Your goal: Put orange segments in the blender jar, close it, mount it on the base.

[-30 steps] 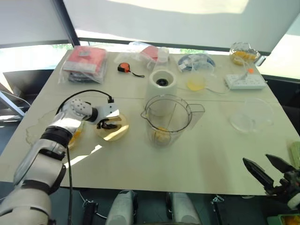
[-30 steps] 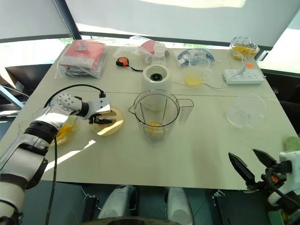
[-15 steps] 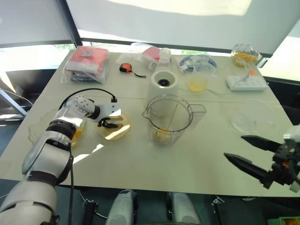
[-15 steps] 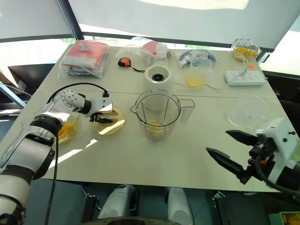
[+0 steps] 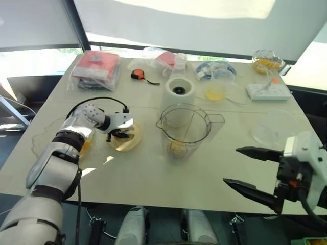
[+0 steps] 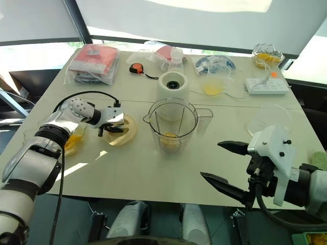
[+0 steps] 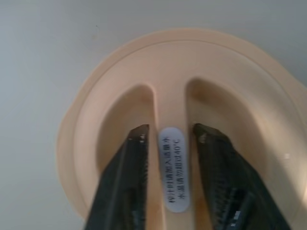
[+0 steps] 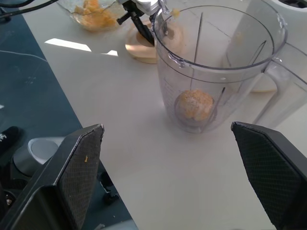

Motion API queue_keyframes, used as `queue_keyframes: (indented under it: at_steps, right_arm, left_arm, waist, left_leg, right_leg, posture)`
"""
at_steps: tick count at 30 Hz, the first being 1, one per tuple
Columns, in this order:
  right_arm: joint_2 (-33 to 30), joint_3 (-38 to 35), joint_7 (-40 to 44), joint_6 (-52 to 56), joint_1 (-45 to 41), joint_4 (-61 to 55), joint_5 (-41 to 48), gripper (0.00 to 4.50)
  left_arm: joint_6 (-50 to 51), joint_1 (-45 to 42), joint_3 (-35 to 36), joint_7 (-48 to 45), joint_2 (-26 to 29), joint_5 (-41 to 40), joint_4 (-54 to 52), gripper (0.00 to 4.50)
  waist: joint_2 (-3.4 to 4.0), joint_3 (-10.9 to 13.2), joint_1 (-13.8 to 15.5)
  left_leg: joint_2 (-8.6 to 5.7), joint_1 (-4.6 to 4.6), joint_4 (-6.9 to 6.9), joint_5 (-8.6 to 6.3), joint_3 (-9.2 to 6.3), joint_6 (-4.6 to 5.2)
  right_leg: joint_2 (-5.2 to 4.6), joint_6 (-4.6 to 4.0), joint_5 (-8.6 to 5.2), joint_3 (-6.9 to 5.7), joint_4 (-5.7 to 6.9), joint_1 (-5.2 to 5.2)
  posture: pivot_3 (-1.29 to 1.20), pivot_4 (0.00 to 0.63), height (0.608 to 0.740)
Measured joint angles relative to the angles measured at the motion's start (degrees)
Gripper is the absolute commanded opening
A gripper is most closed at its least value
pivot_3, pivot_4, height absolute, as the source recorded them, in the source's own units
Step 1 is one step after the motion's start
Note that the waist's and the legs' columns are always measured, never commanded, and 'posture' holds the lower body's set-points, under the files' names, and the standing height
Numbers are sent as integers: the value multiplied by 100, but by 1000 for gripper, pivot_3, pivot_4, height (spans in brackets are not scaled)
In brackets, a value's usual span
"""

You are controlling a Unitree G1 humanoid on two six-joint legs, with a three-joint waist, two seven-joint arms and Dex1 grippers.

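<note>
Head views: the left gripper (image 5: 118,135) has narrowed its jaws onto the lid (image 5: 124,138)'s centre rib; the right gripper (image 6: 225,164) has swung in, jaws wide, beside the blender jar (image 6: 171,124) mid-desk. Left wrist view: fingers (image 7: 128,182) flank the rib. Right wrist view: orange segments (image 8: 194,105) lie in the jar, so closing seems next.

Lid (image 7: 192,96) label text — too small (pincer (image 7: 170,139) bases cropped)

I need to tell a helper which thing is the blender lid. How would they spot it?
On the table, look left of the clear jar. The lid lies flat there: a peach disc with a raised centre ridge, which the left pincer straddles, unlike the clear bowl of orange segments beside it.
</note>
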Motion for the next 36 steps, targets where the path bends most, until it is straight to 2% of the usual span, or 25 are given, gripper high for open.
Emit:
queue_keyframes:
  at_steps: [7,12,16,20,24,27,30,32,36]
  right_arm:
    - [-1,325,-170,3,-262,-2,-30,4500]
    - [-82,340,-175,45,-425,67,-25,4500]
    - [-83,438,-187,128,-490,156,-63,4500]
    - [-19,598,-229,145,-533,222,-235,4500]
    - [205,914,-389,141,-577,236,-497,4500]
    - [357,1128,-671,145,-624,336,-602,4500]
    - [462,1364,-749,145,-648,433,-875,4500]
    - [622,1561,-753,99,-712,471,-1117,4500]
    - [894,1913,-792,-45,-813,493,-1507,4500]
  left_arm:
    - [58,55,-2,4,53,104,-143,262]
    - [684,107,187,41,95,97,-610,262]
    - [1226,-792,532,-13,219,-56,-1038,262]
    - [1484,-2262,1111,-533,194,-671,-1162,262]
    - [2035,-3379,1389,-639,-290,-992,-559,262]
    - [2575,-3624,1323,-992,-727,-1039,-265,262]
    - [2890,-3649,1098,-1820,-1046,-1068,-260,262]
    - [3004,-3749,924,-2353,-1153,-1236,-283,262]
    - [3180,-3993,370,-2602,-1227,-1806,-610,262]
  waist:
    - [4,-3,-17]
    - [-9,6,-13]
    - [-45,18,22]
    - [-44,17,2]
    - [-40,15,0]
    - [-41,15,-11]
    - [-41,18,-29]
    - [-39,19,-38]
    - [-34,18,-16]
  left_leg:
    - [23,25,-1,0,4,0]
    - [29,6,0,0,3,0]
    - [28,-80,19,4,-13,-5]
    - [4,-87,16,-12,-4,22]
    - [-33,-82,15,-28,-7,49]
    - [-34,-80,16,-28,-9,50]
    - [-31,-78,16,-28,-10,49]
    - [-30,-78,16,-28,-10,50]
    - [-25,-78,15,-28,-14,50]
  right_leg:
    - [5,-12,6,-3,-6,23]
    - [9,-16,9,-5,-5,3]
    - [23,-2,18,-23,-12,-60]
    - [5,43,36,-21,-32,-56]
    - [-11,72,18,-17,-30,-48]
    - [-9,72,18,-17,-30,-47]
    - [-1,68,17,-15,-28,-49]
    - [3,65,16,-12,-22,-53]
    - [1,67,17,-11,-20,-54]
  posture:
    - [0,150,740]
    - [0,150,740]
    - [0,150,740]
    - [0,150,740]
    - [0,150,740]
    - [0,150,740]
    - [0,150,740]
    - [0,150,740]
    - [0,150,740]
